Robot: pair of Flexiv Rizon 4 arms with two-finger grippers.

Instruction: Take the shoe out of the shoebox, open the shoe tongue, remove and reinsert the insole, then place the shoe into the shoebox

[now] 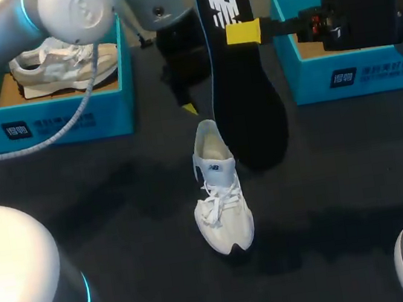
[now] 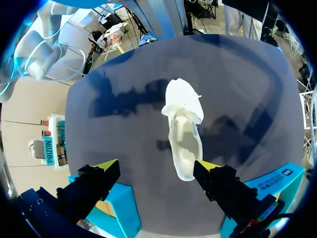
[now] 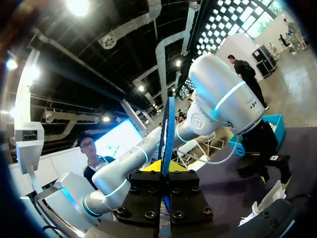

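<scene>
Your right jaws are closed on the black insole, pinching it from both sides near its heel end; one yellow fingertip shows against its printed face in the head view. In the right wrist view you see the insole edge-on, standing straight up out from between the jaws. It hangs upright over the dark counter, with its broad toe end down, well above the level of the white shoe. That end does not touch the counter. The shoe stands upright on its sole in the middle of the counter, out of both boxes, laces up and toe pointing toward the head camera. Your left jaws are spread wide and hold nothing. They hover above the counter behind the shoe, and in the left wrist view the two yellow fingertips sit well apart, with the shoe lying ahead of them, untouched. The left shoebox holds a second, beige shoe lying on its side. The right shoebox sits behind your right arm, at the counter's far right.
</scene>
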